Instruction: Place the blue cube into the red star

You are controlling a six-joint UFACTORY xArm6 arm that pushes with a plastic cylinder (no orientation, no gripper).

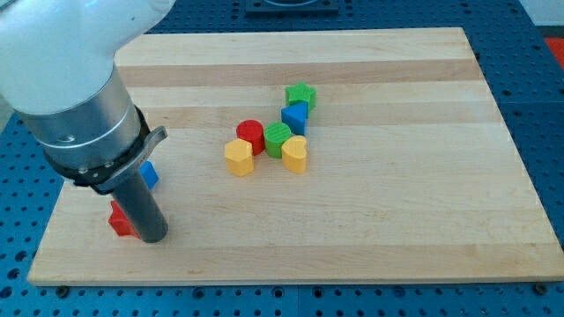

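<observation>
The pale wooden counter [370, 220] lies on a blue perforated base [542, 106]. No brand, label or writing can be read anywhere.

The arm carries no claw, so there is nothing to open or close; it ends in a straight dark rod. My tip [152, 238] rests on the counter at the view's lower left, touching or just beside the right edge of the red star-shaped block [118, 220], which the rod partly hides. The blue cube [149, 174] sits just above the red star, tight against the rod's right side and partly covered by the metal collar; whether cube and star touch cannot be told.

Well apart, toward the middle of the counter, stands a cluster of six blocks. The green star-shaped block [300, 94] is at its top, with a blue block of wedge-like shape [294, 117] just below, touching it. Lower, a red cylinder [250, 135] and a green round block [278, 138] sit side by side. A yellow six-sided block [238, 158] lies at the lower left of the cluster and a yellow heart-shaped block [295, 154] at its lower right.
</observation>
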